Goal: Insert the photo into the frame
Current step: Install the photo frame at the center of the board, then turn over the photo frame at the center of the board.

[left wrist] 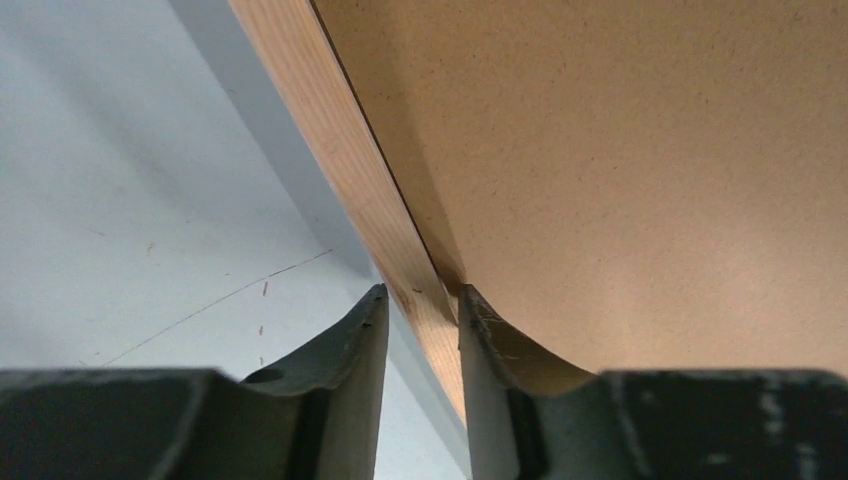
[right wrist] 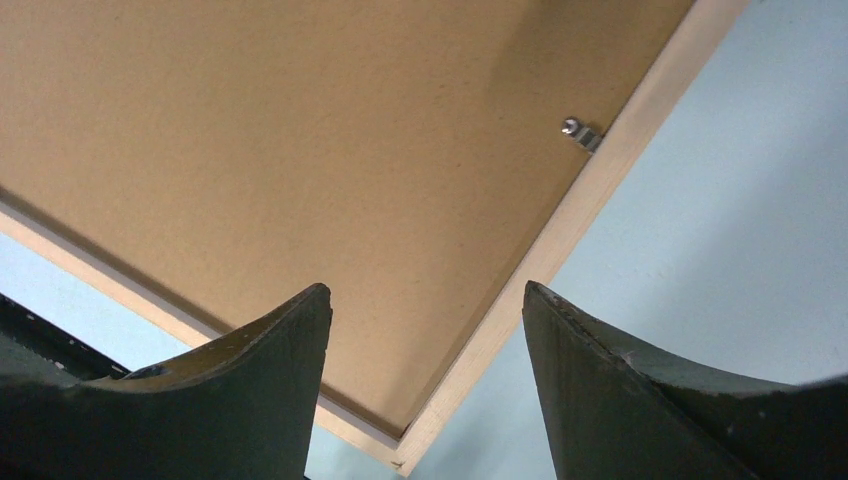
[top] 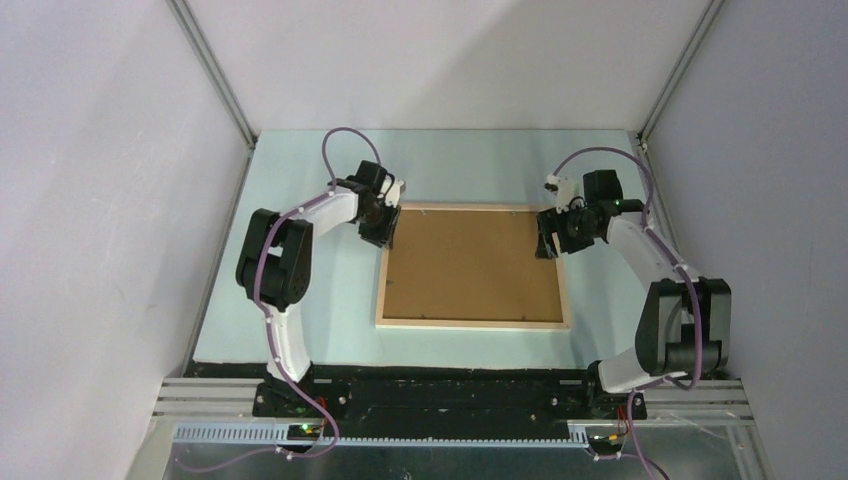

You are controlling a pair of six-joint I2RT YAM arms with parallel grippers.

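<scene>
In the top external view, the frame [top: 470,324] is seen lying flat in the middle of the counter [top: 310,300], back up, with a brown board [top: 470,265] filling it. Its left rail, near the far corner, is clamped by the left gripper [top: 384,232]. The right gripper [top: 546,242] is held spread wide over the far right corner, grasping nothing.

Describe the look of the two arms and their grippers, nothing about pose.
The left arm and right arm share white link shells and boxy black joint housings. Purple cables loop along both. The left gripper and right gripper have dark, matte, curved fingers tapering to tips, lightly scuffed.
</scene>
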